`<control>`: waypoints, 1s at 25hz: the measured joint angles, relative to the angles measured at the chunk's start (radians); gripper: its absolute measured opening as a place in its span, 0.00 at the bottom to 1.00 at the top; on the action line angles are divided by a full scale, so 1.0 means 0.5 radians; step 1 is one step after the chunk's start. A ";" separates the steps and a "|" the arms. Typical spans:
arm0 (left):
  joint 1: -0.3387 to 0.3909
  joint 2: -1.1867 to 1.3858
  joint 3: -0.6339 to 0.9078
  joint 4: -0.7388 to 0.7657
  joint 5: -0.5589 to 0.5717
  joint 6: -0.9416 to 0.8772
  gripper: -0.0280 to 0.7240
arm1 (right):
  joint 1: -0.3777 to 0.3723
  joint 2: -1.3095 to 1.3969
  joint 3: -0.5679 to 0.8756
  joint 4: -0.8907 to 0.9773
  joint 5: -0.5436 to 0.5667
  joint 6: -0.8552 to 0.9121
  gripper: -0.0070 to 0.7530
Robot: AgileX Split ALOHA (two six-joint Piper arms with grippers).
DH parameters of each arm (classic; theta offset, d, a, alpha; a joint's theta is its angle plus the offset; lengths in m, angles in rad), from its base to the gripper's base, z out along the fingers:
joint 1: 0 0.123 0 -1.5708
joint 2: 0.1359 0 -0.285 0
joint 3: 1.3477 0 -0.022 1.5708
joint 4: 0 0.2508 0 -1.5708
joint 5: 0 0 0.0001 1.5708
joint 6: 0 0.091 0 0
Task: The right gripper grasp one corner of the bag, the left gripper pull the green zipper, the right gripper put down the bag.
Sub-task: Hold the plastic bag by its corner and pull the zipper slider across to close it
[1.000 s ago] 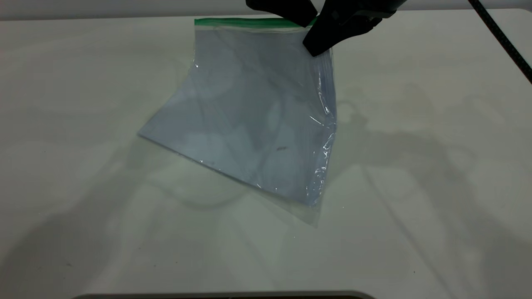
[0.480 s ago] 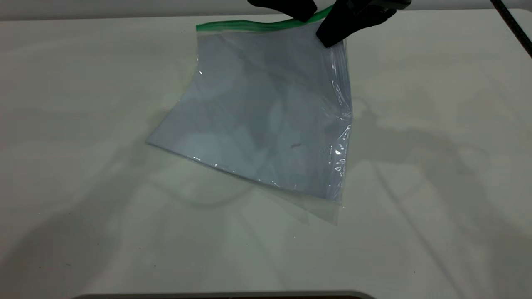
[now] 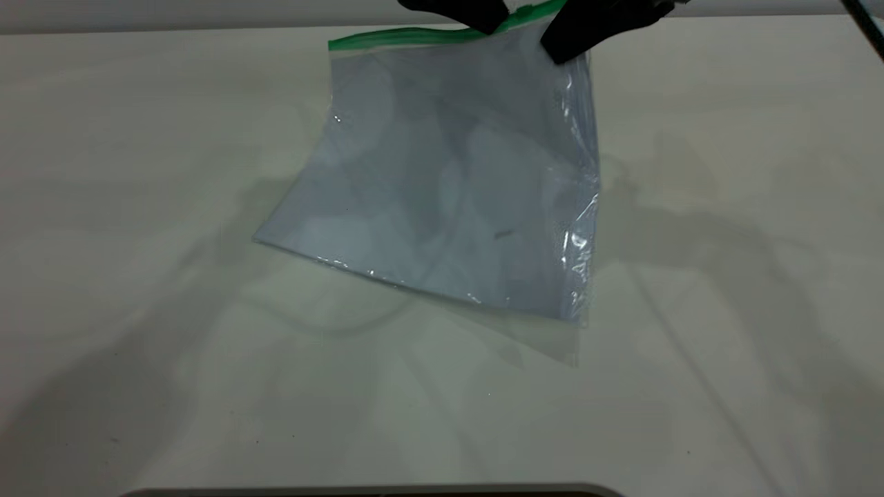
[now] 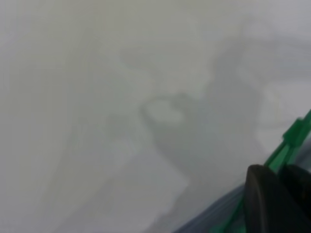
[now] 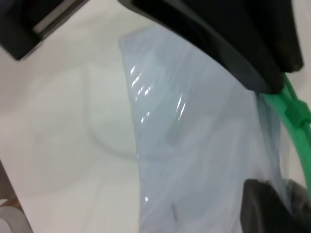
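One bag [image 3: 449, 186] here, flat and see-through, made of thin shiny plastic with crinkles and bright glints down one side. Pale bluish-white sheets inside, smooth and plain, with one small dark mark. One green zipper [image 3: 414, 36], a thin bright strip along the top long edge, with a small green slider tab [image 5: 297, 110] seen in the right wrist view. Held up by its top edge at the far side of the table [image 3: 138, 276], tilted, with the low edge near or on the tabletop; cannot tell which. Two grippers, both black and hard-looking, both up at the top of the bag. Right gripper [image 3: 573, 38] clamped on the corner of the bag [image 3: 577, 65] where the green strip ends, jaws pinched tight on the clear plastic. Left gripper [image 3: 476, 17] just beside it, down on the green strip, with dark rounded fingertips [image 4: 269, 201] pressed close together around the zipper. One table, wide, smooth and pale cream, with soft grey shadows of the arms spread across it. One black cable [image 3: 867, 17] at the far right corner, thin and ropey. One dark curved edge [image 3: 373, 491] at the near side of the table.
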 joint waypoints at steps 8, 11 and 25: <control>0.013 0.002 -0.015 -0.031 0.052 0.000 0.16 | -0.008 -0.004 0.000 0.000 0.000 0.000 0.05; 0.013 0.004 -0.060 -0.084 0.165 0.000 0.22 | -0.008 -0.006 0.000 0.000 0.000 0.000 0.05; 0.012 0.004 -0.133 -0.109 0.270 -0.006 0.49 | -0.008 -0.006 0.000 0.017 0.008 0.000 0.05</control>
